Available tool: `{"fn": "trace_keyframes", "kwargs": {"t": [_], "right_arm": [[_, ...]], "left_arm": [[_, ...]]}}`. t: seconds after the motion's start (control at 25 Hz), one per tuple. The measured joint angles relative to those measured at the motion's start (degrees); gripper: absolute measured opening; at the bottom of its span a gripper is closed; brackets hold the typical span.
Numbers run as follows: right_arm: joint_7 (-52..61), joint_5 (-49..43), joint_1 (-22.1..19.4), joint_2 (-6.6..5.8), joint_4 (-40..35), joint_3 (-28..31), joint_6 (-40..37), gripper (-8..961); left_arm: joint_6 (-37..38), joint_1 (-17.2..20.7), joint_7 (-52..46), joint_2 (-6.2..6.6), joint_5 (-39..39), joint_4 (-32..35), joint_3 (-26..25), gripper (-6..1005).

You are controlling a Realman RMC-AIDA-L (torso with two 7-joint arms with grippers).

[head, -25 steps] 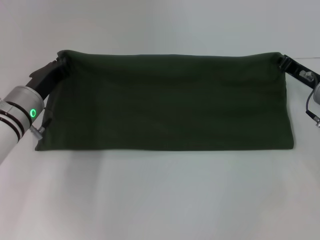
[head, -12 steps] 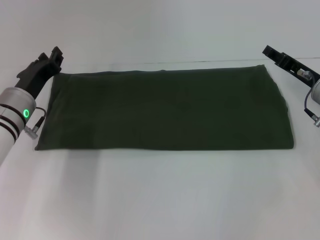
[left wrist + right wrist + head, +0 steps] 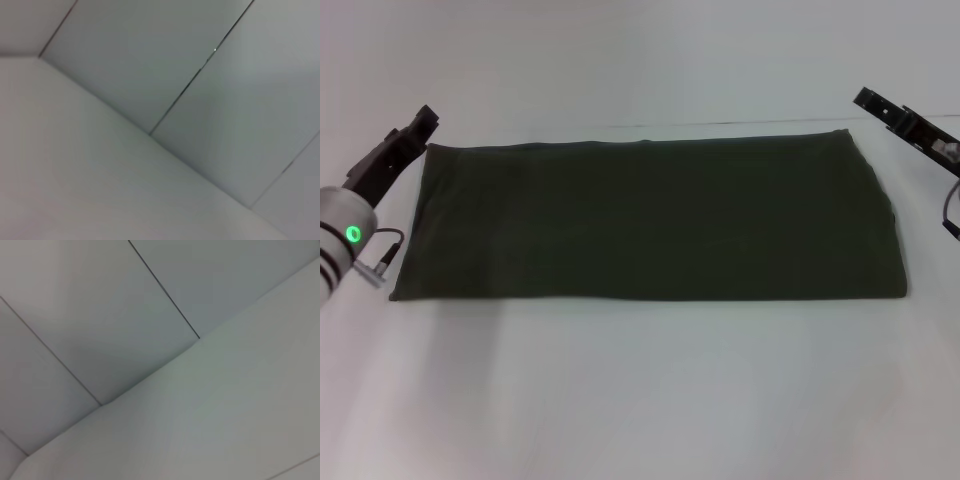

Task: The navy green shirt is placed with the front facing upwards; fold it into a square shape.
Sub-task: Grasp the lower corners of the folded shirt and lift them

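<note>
Table [image 3: 640, 400]: white; the near half is bare, nothing resting on it.

Shirt [image 3: 650, 218]: dark olive, lying flat on the table at centre, folded into a wide band running from 9 o'clock to 3 o'clock. Near edge straight and level. Far edge straight too, with a thin sliver of darker fabric showing along its left part. No lettering, collar or sleeves visible on the upper face; surface smooth, only faint creases. Right end slightly rounded at the fold, left end slanting a little outward toward the near corner.

Left gripper [image 3: 418, 124]: at about 10 o'clock from the shirt's centre, just beyond the shirt's far-left corner, apart from the cloth and holding nothing. Dark fingers point away from the robot. Whether they stand apart or together: cannot tell from the head view. Silver wrist [image 3: 345, 240] with a green ring light sits at the left edge, beside the shirt's left end.

Right gripper [image 3: 876, 101]: at about 2 o'clock, past the shirt's far-right corner, clear of the cloth, holding nothing. Finger spacing: wide.

Wall [image 3: 165, 65]: left wrist view shows only pale panels with thin dark seams meeting the table edge; no fingers, no shirt. Right wrist view shows the same kind of panelled wall above white table, no fingers either.
</note>
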Motion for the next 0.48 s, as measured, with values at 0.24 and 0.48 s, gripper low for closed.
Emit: {"fn": "trace_keyframes", "kwargs": {"t": [0.24, 0.48], "right_arm": [[9.75, -0.12, -3.62, -2.42, -0.99, -6.4, -5.54, 895], [22.94, -0.35, -7.6, -6.19, -3.93, -18.27, -11.09, 887]], "left_arm": [[2.94, 5.03, -30.62, 0.56, 14.93, 10.08, 10.82, 632], [14.98, 8.13, -52.94, 2.44, 34.56, 19.61, 10.82, 719]]}}
